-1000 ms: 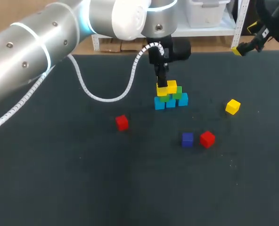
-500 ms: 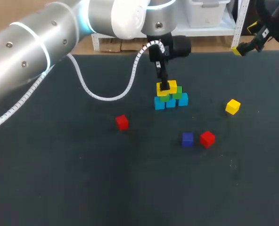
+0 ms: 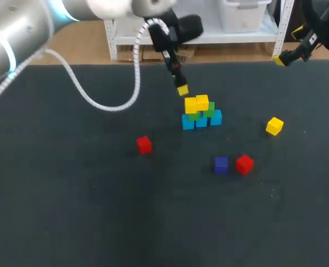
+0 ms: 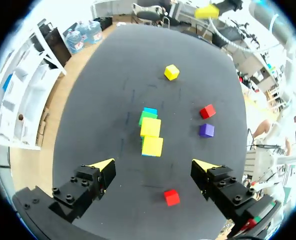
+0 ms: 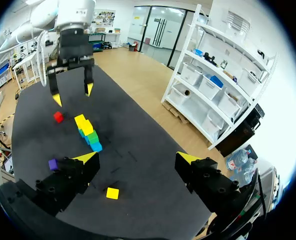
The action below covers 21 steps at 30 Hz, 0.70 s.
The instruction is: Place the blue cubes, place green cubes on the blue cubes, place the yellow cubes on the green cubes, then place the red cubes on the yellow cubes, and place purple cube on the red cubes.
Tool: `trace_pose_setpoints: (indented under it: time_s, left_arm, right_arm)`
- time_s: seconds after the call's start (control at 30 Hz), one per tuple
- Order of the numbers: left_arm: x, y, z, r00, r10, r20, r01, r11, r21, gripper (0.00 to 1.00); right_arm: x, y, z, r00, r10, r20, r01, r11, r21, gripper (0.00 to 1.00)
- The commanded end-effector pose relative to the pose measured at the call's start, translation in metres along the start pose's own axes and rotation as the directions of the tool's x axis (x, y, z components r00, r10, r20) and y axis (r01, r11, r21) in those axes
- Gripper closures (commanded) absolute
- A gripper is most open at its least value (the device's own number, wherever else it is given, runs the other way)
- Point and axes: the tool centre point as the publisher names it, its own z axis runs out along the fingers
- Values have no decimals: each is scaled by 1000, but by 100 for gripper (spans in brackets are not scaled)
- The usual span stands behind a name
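Head view: part-built cube stack, right of centre in the upper half; both grippers released.
Stack (image 3: 201,113): three blue cubes (image 3: 201,122) in a row, two green cubes (image 3: 210,110) on them, two yellow cubes (image 3: 190,105) on top. Its long axis runs left to right, rising slightly toward the right. Left gripper (image 3: 180,88) hangs just up-left of the yellow pair, apart from it. In its wrist view the left gripper (image 4: 154,167) has its fingers spread wide, and the row lies straight ahead of the gap. Right gripper (image 3: 279,59) sits at the upper right edge, and the jaws are likewise wide apart. Loose yellow cube (image 3: 274,125) is right of the stack. Purple cube (image 3: 220,164) and right red cube (image 3: 244,164) sit just beside each other below it. Left red cube (image 3: 144,144) is at lower left. Table (image 3: 70,211): the far edge runs near behind the stack, and most of the surface lies left of and below it.
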Motion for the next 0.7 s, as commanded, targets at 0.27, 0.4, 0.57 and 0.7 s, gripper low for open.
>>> trace_pose_setpoints:
  time_s: [0.27,0.4,0.57,0.7]
  left_arm:
    - [70,-18,-47,896,-83,435,203,950,-237,0]
    - [85,-25,-55,868,-86,489,246,930,-272,0]
    - [109,-27,-68,822,-93,562,314,897,-310,0]
    - [130,-28,-75,779,-95,620,372,866,-335,0]
  right_arm:
    - [0,0,0,1000,0,0,0,1000,0,0]
    - [0,0,0,1000,0,0,0,1000,0,0]
    - [0,0,0,1000,0,0,0,1000,0,0]
    - [0,0,0,1000,0,0,0,1000,0,0]
